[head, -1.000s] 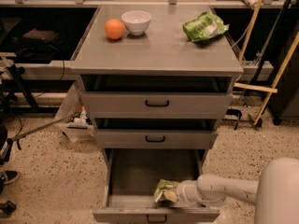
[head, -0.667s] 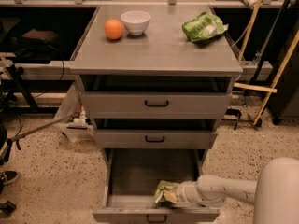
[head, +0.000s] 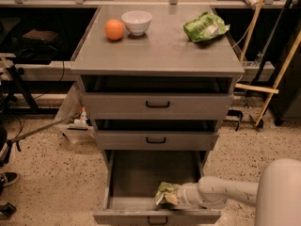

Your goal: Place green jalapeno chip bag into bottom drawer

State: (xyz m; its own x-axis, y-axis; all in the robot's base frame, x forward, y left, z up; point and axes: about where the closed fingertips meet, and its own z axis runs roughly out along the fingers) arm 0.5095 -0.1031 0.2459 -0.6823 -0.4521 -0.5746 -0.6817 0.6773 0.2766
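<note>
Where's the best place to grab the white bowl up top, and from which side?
Probably take the bowl by its rim, from above, on the side away from the orange. It stands upright with its mouth open, and the orange sits close against the other side. The gripper is low in the bottom drawer, at the chip bag.

Bag: crumpled dull olive-green foil chip bag (head: 164, 190), yellowish print, pale edge.
Drawer: deep grey metal bottom drawer (head: 141, 173), black handle.
Gripper: off-white two-finger gripper (head: 172, 198), lower centre of frame, at the bag.
Top: round orange fruit (head: 114, 29); white bowl (head: 137, 22); bright green bag with white patch (head: 205, 27).
Floor: beige speckled floor (head: 47, 173).
</note>
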